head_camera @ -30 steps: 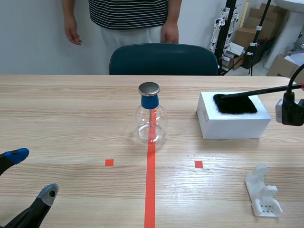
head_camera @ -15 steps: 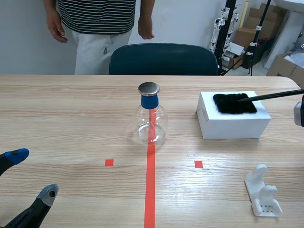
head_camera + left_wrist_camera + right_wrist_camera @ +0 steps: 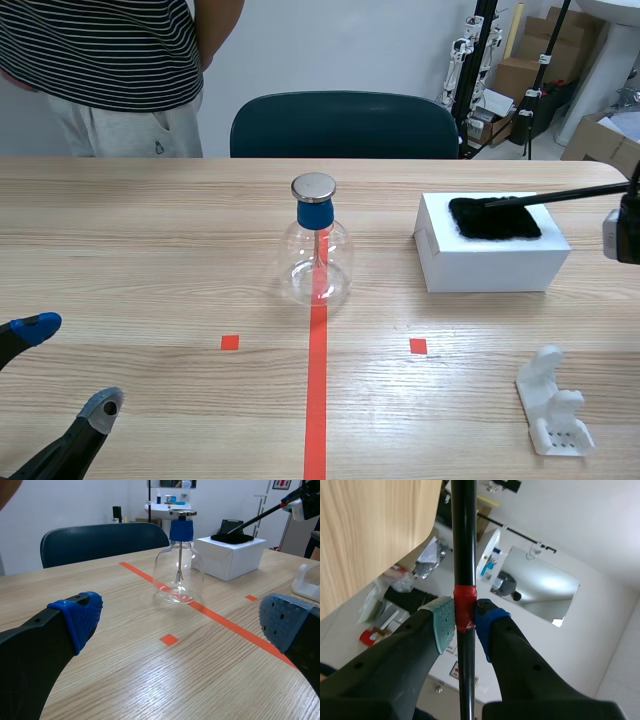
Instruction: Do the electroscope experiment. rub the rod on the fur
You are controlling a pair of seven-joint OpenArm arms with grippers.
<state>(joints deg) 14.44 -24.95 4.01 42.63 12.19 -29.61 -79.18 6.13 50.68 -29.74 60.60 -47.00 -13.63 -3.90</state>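
Rubbing step, I'd say: right tool [image 3: 465,622] clamps the black rod [image 3: 565,192], tip on the fur [image 3: 495,222] atop the white box [image 3: 490,268]; next it needs stroking across. Left tool [image 3: 182,620] gapes idle

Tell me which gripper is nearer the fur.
Right. The right gripper, shut on the rod whose tip meets the fur, sits just right of the box. The left gripper is open at the near left corner, in front of the flask.

Light wooden table [image 3: 150,220], dark blue chair [image 3: 345,125] behind it, white wall [image 3: 400,45], cardboard boxes [image 3: 515,75] at right
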